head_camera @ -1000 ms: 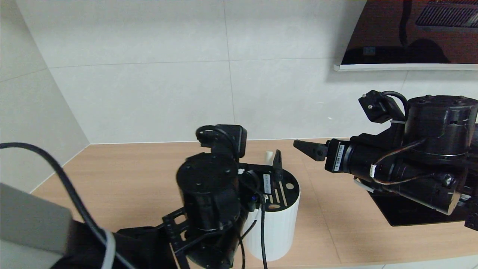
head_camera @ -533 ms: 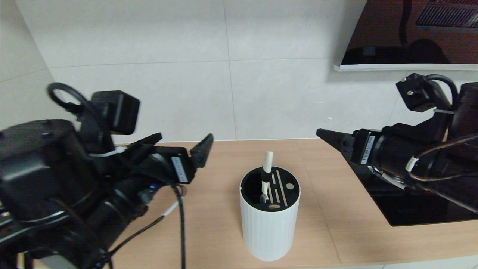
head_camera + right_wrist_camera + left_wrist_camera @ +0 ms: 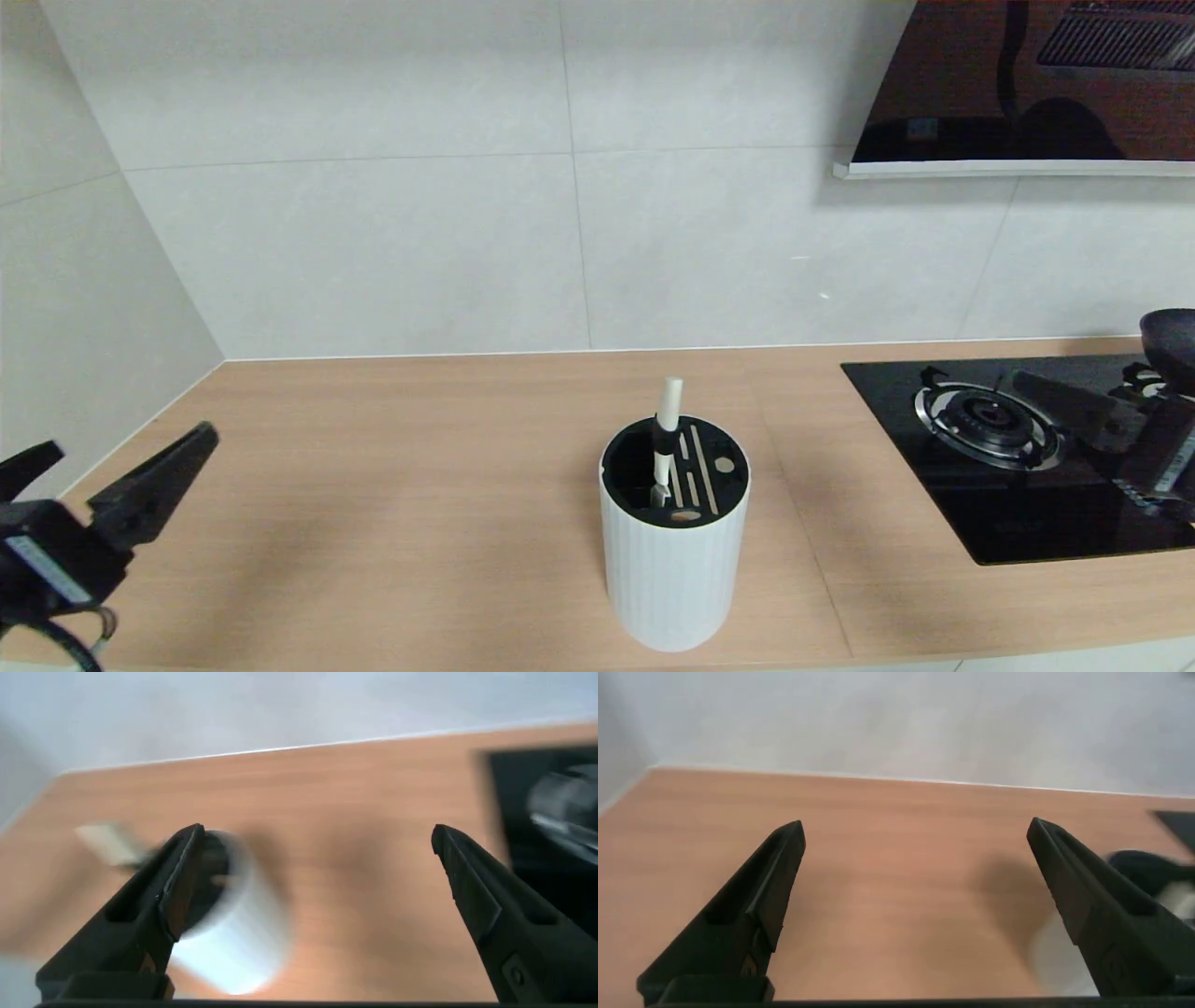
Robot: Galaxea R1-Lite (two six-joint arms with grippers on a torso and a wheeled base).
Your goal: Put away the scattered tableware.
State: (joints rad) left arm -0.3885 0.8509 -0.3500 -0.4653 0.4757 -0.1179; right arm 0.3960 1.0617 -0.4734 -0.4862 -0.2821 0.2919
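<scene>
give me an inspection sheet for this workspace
surface: wooden countertop, no spills seen
job's things: white ribbed holder stands near the front edge; white-handled utensil upright inside it
clutter: nothing seen
grippers: left gripper open at the counter's left end; right gripper open, holding nothing
cables: dark cable below the left gripper
surroundings: gas stove at right, range hood above, tiled wall behind

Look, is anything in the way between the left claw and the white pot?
Nothing visible is. Only wooden counter lies between the open left gripper and the white holder, where a white-handled utensil already stands.
</scene>
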